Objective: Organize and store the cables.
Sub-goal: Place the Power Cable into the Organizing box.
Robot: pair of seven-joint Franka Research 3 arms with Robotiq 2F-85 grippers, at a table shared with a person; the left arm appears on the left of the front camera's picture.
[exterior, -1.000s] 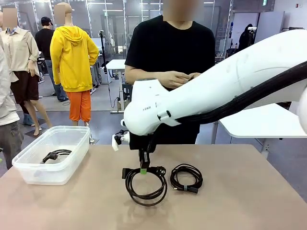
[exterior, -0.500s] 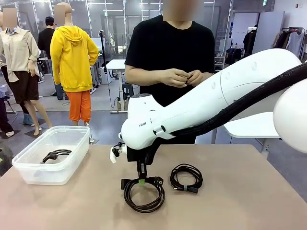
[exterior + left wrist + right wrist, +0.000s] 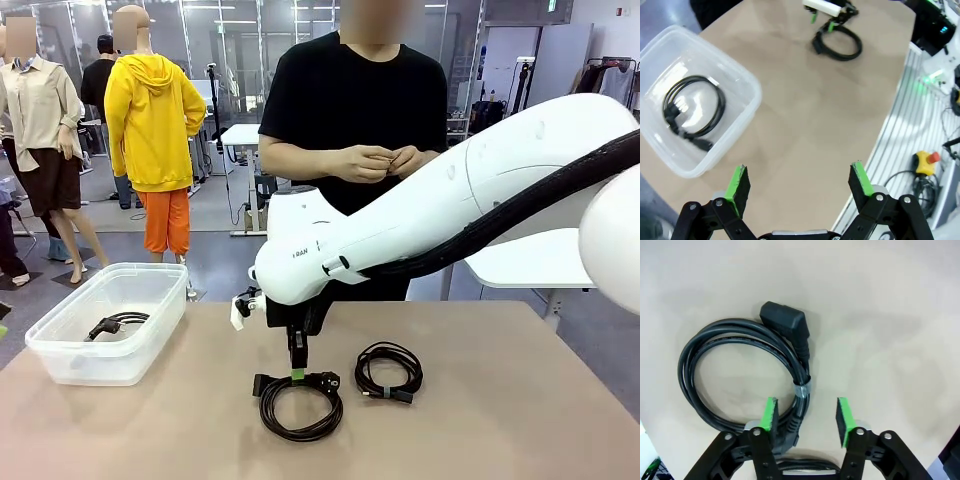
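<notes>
One cable [image 3: 322, 381], a black cord wound in a round coil with a tie, lies flat on the tan table near the middle. My right gripper [image 3: 297, 372] stands just above it, open. In the right wrist view the tied part of that cable [image 3: 801, 386] runs between the parted green pads [image 3: 771, 414], nearer the left pad and not clamped. A second coiled cable [image 3: 395, 394] lies to its right. A third cable [image 3: 118, 323] rests inside the clear bin [image 3: 150, 345]. My left gripper [image 3: 800, 181] hangs open high above the table with nothing between its fingers.
The clear plastic bin [image 3: 752, 95] stands at the table's left side, holding a coiled cable [image 3: 715, 117]. A person in a black shirt [image 3: 355, 100] stands at the far edge with both hands together at chest height. A white side table [image 3: 550, 255] stands to the right.
My right gripper has lowered the coil onto the table and opened, letting it go. The coil now lies flat. The left arm has moved slightly.
</notes>
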